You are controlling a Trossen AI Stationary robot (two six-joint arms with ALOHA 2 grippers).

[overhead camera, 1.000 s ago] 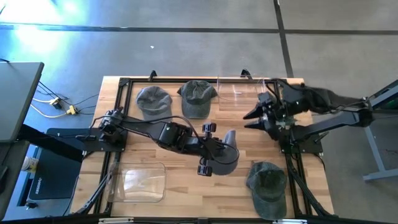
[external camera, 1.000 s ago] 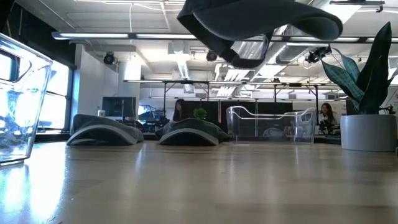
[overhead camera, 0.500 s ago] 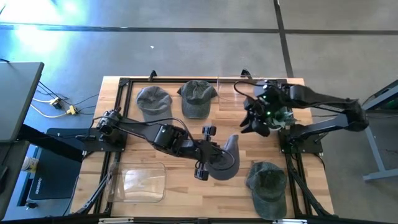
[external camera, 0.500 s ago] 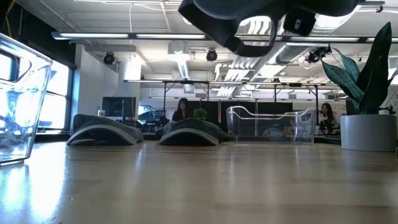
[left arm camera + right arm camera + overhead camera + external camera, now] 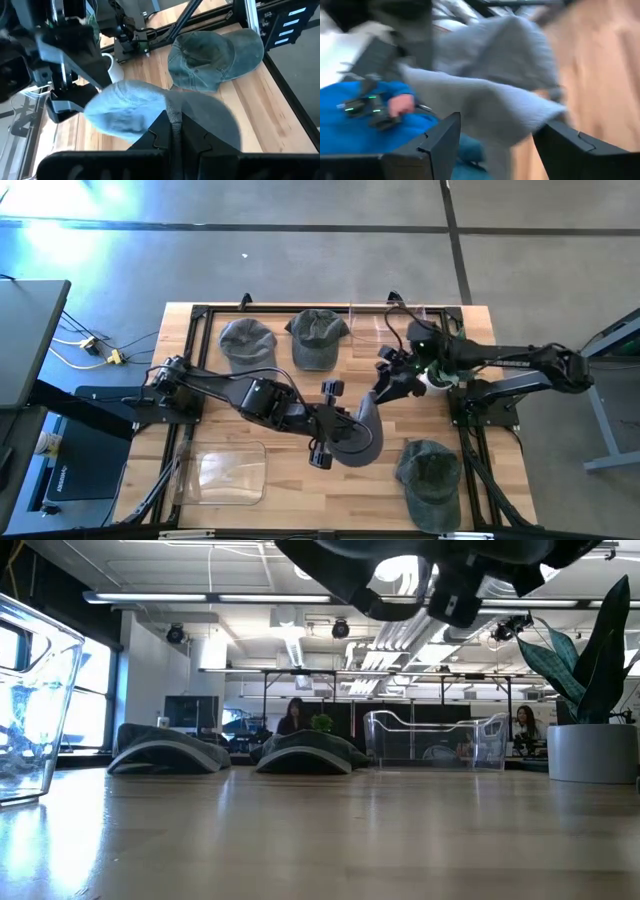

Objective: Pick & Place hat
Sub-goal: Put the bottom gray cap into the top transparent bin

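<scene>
1. Overhead, the wooden table [image 5: 290, 480] carries both arms, with the left arm stretched across its middle and the right arm reaching in from its far right side.
2. Two clear plastic bins sit on it: one [image 5: 222, 473] at the near left, another [image 5: 385, 328] at the far right.
3. A grey hat [image 5: 358, 438] hangs above the table's centre, pinched by the left gripper [image 5: 172, 122], whose jaws are clamped tight on the hat's fabric.
4. Three more hats lie flat: a grey one [image 5: 246, 342] and a green one [image 5: 317, 337] side by side at the far edge, and another green one [image 5: 432, 480] at the near right, close to the held hat.
5. The right gripper [image 5: 386, 382] sits just beside the held hat's upper edge, its fingers [image 5: 440, 142] spread wide, with the grey fabric between them but not gripped.
</scene>
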